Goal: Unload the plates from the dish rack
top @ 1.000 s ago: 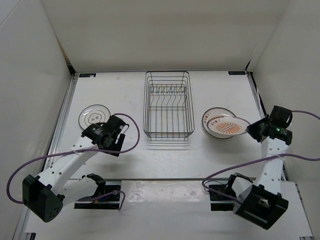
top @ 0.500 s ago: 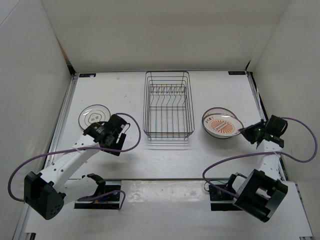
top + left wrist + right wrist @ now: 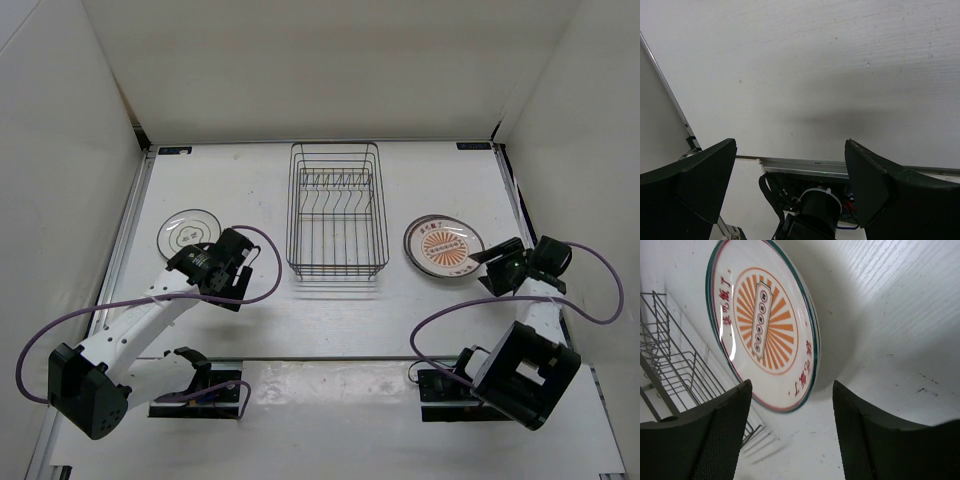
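The wire dish rack (image 3: 335, 215) stands in the middle of the table with no plate in its slots. A grey-ringed plate (image 3: 188, 232) lies flat to its left. An orange-patterned plate (image 3: 444, 245) lies flat to its right, apparently on top of another plate. My right gripper (image 3: 493, 271) is open just beyond that plate's near-right rim. In the right wrist view the plate (image 3: 765, 325) lies ahead of the gripper (image 3: 791, 402), with nothing between the fingers. My left gripper (image 3: 218, 276) is open and holds nothing, near and right of the grey-ringed plate.
White walls enclose the table on three sides. A corner of the rack (image 3: 670, 365) shows at the left of the right wrist view. The left wrist view shows bare table, a metal edge rail (image 3: 805, 167) and the arm's own base.
My right gripper lowered the orange-patterned plate flat onto the plate on the table, let go of it and opened. The left arm has barely moved.
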`<state>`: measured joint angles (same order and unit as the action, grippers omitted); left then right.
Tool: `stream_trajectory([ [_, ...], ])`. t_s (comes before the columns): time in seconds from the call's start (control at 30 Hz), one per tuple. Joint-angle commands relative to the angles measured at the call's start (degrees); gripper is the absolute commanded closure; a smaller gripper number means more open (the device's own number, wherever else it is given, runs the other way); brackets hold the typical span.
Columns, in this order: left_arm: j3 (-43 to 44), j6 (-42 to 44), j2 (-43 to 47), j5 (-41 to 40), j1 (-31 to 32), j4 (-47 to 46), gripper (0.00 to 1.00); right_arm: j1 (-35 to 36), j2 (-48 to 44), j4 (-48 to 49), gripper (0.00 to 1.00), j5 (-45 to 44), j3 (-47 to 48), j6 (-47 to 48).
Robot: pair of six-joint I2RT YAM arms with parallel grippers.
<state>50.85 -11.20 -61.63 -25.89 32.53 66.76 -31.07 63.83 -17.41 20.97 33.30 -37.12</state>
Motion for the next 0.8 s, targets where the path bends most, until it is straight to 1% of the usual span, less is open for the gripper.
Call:
stream_trajectory([
  [0.0, 1.01, 0.04, 0.89, -0.65, 0.25, -1.2, 0.0, -0.31, 1.81, 0.36, 0.31, -0.41, 3.69, 0.12],
  [0.03, 0.74, 0.04, 0.98, -0.65, 0.25, -1.2, 0.0, -0.22, 2.0, -0.16, 0.28, -0.41, 4.05, 0.04],
  [0.07, 0.74, -0.05, 1.07, -0.65, 0.25, -1.2, 0.0, -0.31, 2.34, -0.52, 0.1, -0.58, 5.36, -0.66],
  [0.2, 0.57, -0.14, 1.6, -0.74, 0.16, -1.28, 0.0, -0.22, 0.86, -7.1, 0.1, -4.0, 7.57, -3.3],
  [0.23, 0.48, -0.14, 1.68, -0.74, 0.25, -1.37, 0.0, -0.13, 0.16, -10.94, 0.1, -4.88, 7.57, -5.13],
  [0.27, 0.74, -0.05, 1.68, -1.0, 0.25, -1.46, 0.0, -0.04, -3.24, -12.28, 0.1, -8.37, 7.48, -5.67],
  [0.33, 1.7, 0.13, 1.42, -1.36, 0.25, -0.59, 0.0, 0.13, -5.81, -17.46, 0.1, -8.93, 7.31, -7.77],
  [0.37, 5.19, 0.13, 1.42, -1.27, 0.25, -0.06, 0.0, 0.13, -9.48, -20.44, 0.1, -6.49, 7.48, -8.05],
  [0.4, 6.62, 0.39, 1.33, -1.01, 0.34, 0.9, 0.0, -0.04, -10.47, -22.3, 0.1, -5.25, 8.18, -8.05],
  [0.43, 7.85, 0.13, 1.33, -0.83, 0.25, 1.17, 0.0, 0.04, -12.14, -26.41, 0.1, -3.93, 8.71, -7.27],
  [0.47, 11.52, -0.22, 1.25, -0.74, 0.16, 1.18, 0.0, 0.13, -12.76, -30.71, 0.1, 0.34, 8.97, -6.56],
  [0.53, 14.09, -1.89, 1.24, -0.57, 0.25, -0.14, 0.0, 0.39, -15.57, -34.6, 0.1, 4.23, 9.07, -4.64],
  [0.57, 15.06, -2.24, 1.59, -0.13, 0.25, -2.06, 0.0, 0.74, -16.63, -34.71, 0.1, 7.56, 8.02, -4.19],
  [0.6, 15.33, -3.9, 2.9, 0.13, 0.34, -4.95, 0.0, 1.1, -18.64, -34.88, 0.1, 8.64, 8.18, -2.97],
  [0.63, 15.68, -4.87, 3.35, 0.05, 0.25, -6.11, 0.0, 1.53, -18.83, -37.41, 0.1, 10.47, 8.79, -2.43],
  [0.67, 15.51, -6.36, 4.4, -0.04, 0.25, -9.34, 0.0, 1.63, -18.83, -38.57, 0.1, 11.97, 10.71, -1.47],
  [0.7, 14.81, -7.16, 5.02, -0.47, 0.25, -12.85, 0.0, 1.8, -18.22, -39.88, 0.1, 12.51, 13.26, 1.67],
  [0.73, 14.2, -9.6, 7.37, -3.26, 0.25, -14.28, 0.0, 2.32, -17.96, -42.59, 0.1, 12.78, 14.85, 2.57],
  [0.77, 12.27, -9.37, 8.44, -3.64, 0.25, -17.95, 0.0, 2.94, -17.26, -44.88, 0.1, 12.0, 18.26, 3.28],
])
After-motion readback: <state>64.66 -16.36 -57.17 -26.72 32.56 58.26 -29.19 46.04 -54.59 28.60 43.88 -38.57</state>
